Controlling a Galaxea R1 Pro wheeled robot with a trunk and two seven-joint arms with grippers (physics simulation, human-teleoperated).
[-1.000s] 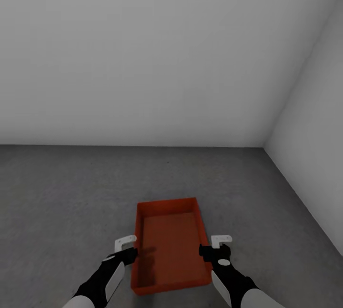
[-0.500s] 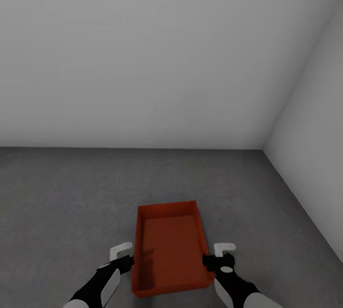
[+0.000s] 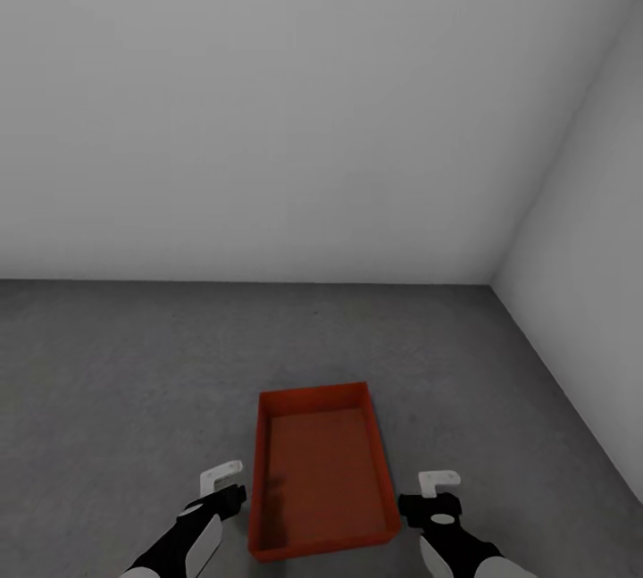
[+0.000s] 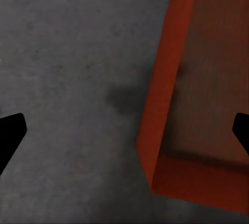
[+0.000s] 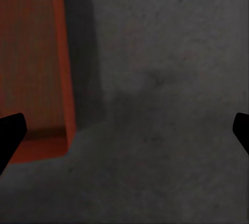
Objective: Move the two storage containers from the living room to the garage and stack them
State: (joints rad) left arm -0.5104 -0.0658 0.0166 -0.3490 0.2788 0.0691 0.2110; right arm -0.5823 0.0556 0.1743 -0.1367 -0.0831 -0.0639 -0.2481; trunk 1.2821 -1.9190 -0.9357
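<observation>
One orange-red storage container point(image 3: 321, 471) rests flat on the dark grey concrete floor point(image 3: 134, 364) of the garage, open top up and empty. I cannot make out a second bin. My left gripper point(image 3: 223, 487) hovers just off the container's left wall, open, with nothing in it. My right gripper point(image 3: 430, 496) hangs a little off the right wall, also open and empty. The left wrist view looks down on the container's near corner point(image 4: 202, 78) between the spread fingers of the left gripper point(image 4: 126, 133). In the right wrist view the right gripper point(image 5: 124, 130) is over bare floor beside the bin point(image 5: 31, 52).
A plain white back wall point(image 3: 268, 113) meets the floor some way beyond the bin. A side wall point(image 3: 589, 247) runs along the right and forms a corner. Bare concrete stretches out to the left of the bin and ahead of it.
Both grippers have come away from the container's side walls, drawing outward and back toward me. The bin stays put on the floor. The view has shifted slightly.
</observation>
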